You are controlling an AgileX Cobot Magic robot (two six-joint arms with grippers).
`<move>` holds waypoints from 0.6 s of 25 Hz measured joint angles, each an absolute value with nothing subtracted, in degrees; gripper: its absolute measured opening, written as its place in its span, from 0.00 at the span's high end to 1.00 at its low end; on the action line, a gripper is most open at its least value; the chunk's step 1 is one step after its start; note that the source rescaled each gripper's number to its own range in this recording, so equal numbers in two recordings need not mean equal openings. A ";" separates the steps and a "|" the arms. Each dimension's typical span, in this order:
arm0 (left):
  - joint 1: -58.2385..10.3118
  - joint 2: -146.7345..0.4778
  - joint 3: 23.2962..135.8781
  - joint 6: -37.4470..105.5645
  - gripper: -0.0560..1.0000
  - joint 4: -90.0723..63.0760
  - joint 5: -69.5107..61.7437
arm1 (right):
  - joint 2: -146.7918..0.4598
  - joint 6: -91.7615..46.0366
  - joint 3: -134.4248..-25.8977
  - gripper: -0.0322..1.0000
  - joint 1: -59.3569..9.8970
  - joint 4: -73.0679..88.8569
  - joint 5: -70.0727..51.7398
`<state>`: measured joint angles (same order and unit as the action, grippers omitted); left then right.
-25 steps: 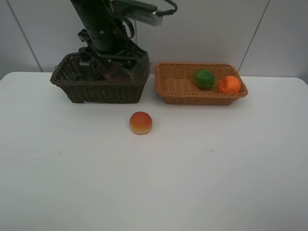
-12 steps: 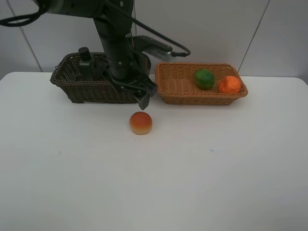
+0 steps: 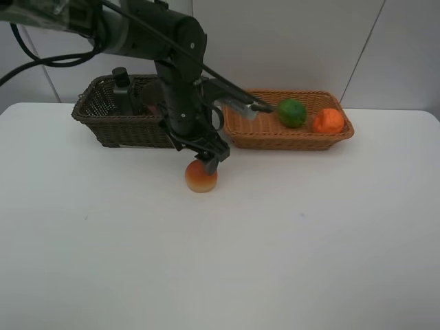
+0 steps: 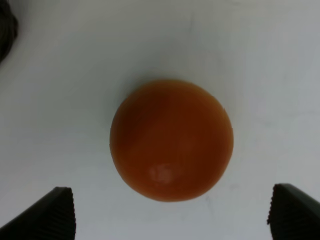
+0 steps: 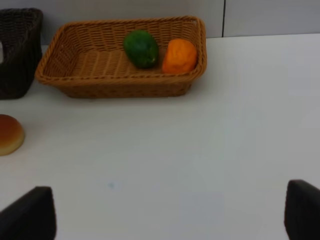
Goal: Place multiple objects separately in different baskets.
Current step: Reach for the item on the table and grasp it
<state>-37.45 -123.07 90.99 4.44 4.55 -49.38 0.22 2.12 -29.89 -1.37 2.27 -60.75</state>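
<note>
- White tabletop (image 3: 289,247) fills the scene, with pale wall panels behind it.
- Near the middle of the table, just in front of the gap between the two baskets, sits the red-orange peach (image 3: 201,177); it is round, with no long axis to speak of (redder on top, yellower toward its base).
- Left gripper (image 3: 209,162) hangs directly above the peach, fingers spread wide; in the left wrist view its two dark fingertips (image 4: 47,215) flank the fruit without touching it.
- Dark brown basket (image 3: 103,117) stands at the back left, partly hidden by the left arm; a dark pump bottle (image 3: 122,86) stands upright inside it.
- Light orange-brown basket (image 3: 265,127) lies beside it to the right, long side along the wall, holding the green oval fruit (image 3: 292,113) and the orange (image 3: 328,121), just beside each other.
- Right gripper (image 5: 170,212) shows only in its own wrist view, fingers wide apart over bare table, holding nothing.
</note>
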 joint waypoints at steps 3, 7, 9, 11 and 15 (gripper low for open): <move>-37.45 -124.12 90.99 4.74 0.00 4.55 -48.82 | 0.22 2.12 -29.89 0.00 -1.37 2.27 -60.75; -37.45 -124.98 90.99 5.05 0.00 4.67 -47.66 | 0.22 2.12 -29.89 0.00 -1.37 2.27 -60.75; -37.51 -125.15 90.99 5.09 0.00 4.80 -47.22 | 0.22 2.12 -29.89 0.00 -1.37 2.27 -60.75; -37.63 -125.15 90.99 5.09 0.00 4.80 -46.83 | 0.22 2.12 -29.89 0.00 -1.37 2.27 -60.75; -37.94 -125.45 90.99 5.09 0.00 5.51 -46.40 | 0.22 2.12 -29.89 0.00 -1.37 2.27 -60.75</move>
